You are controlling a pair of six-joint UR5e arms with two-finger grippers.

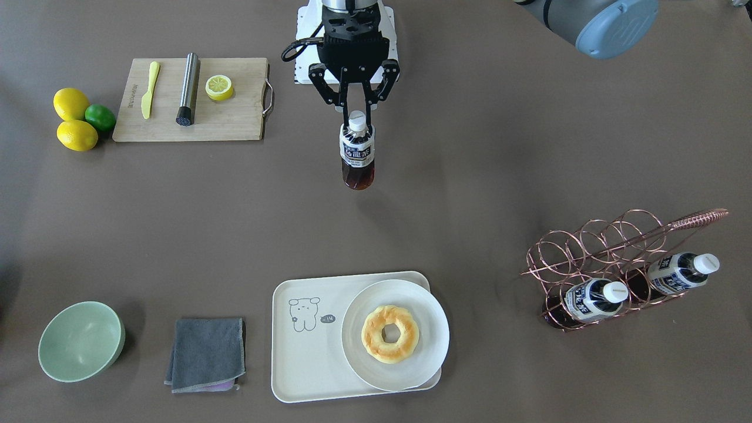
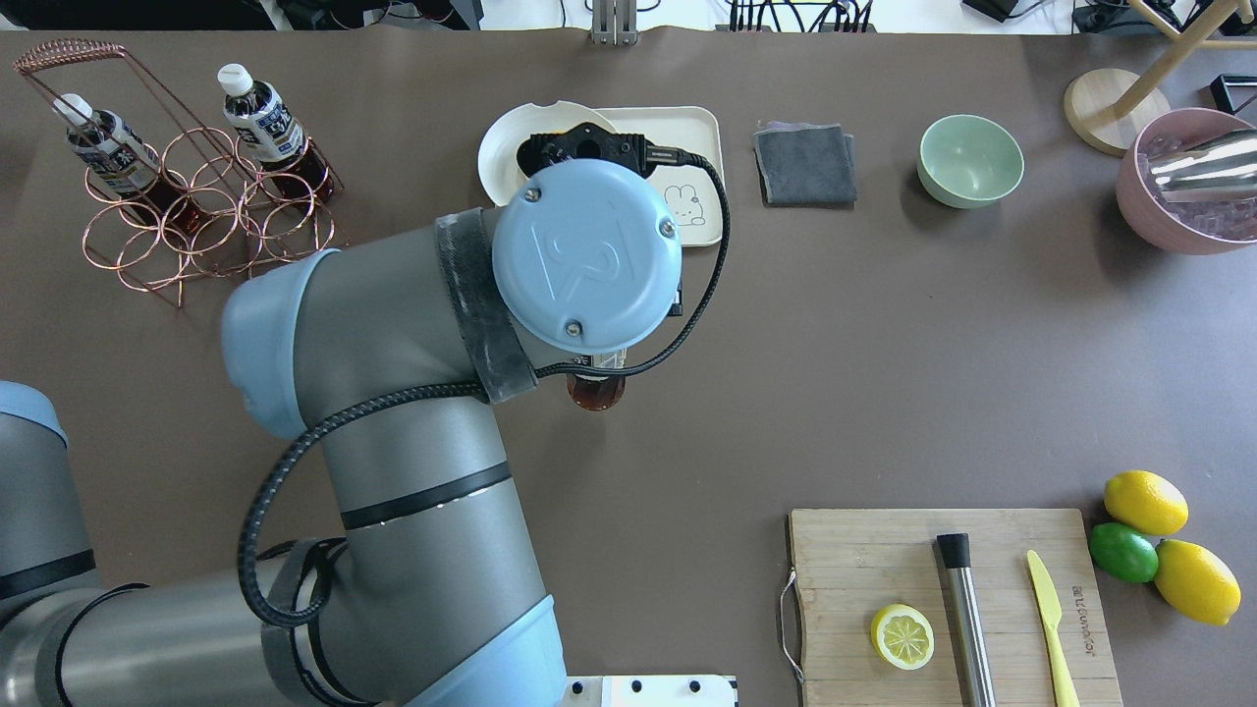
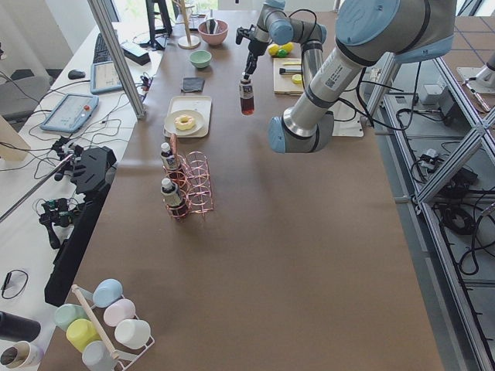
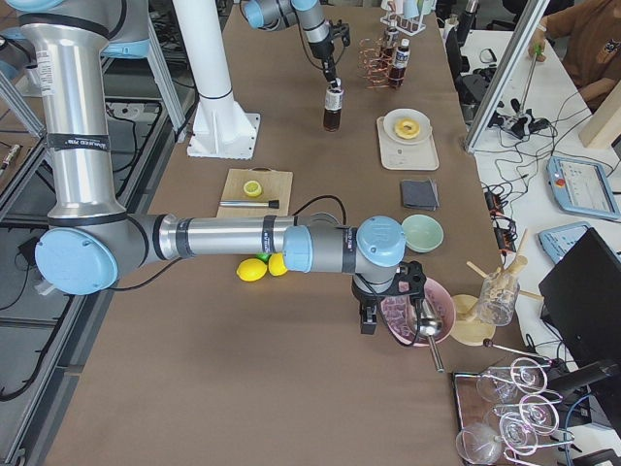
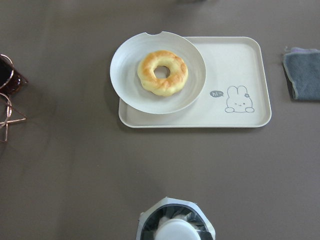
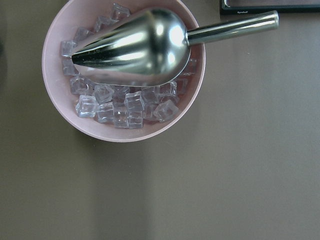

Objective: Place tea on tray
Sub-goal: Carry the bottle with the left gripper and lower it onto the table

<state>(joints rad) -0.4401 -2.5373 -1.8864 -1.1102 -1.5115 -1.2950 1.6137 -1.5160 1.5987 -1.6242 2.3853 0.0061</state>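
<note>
- Two fingers of the left pincer (image 1: 356,114) are clamping the tea (image 1: 357,155) by its neck, and it is hanging upright beneath.
- Well ahead of that pincer, the tray (image 1: 305,364) is lying on the surface.
- The right pincer (image 4: 369,325) is open.

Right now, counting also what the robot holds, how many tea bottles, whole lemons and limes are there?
tea bottle: 3 (one in the left pincer, two in the wire rack)
whole lemon: 2
lime: 1
total: 6

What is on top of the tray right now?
Only a round white plate with a doughnut, covering one end of the tray and overhanging its rim. The end with the rabbit is bare. The tray surface under the plate is hidden.
</note>
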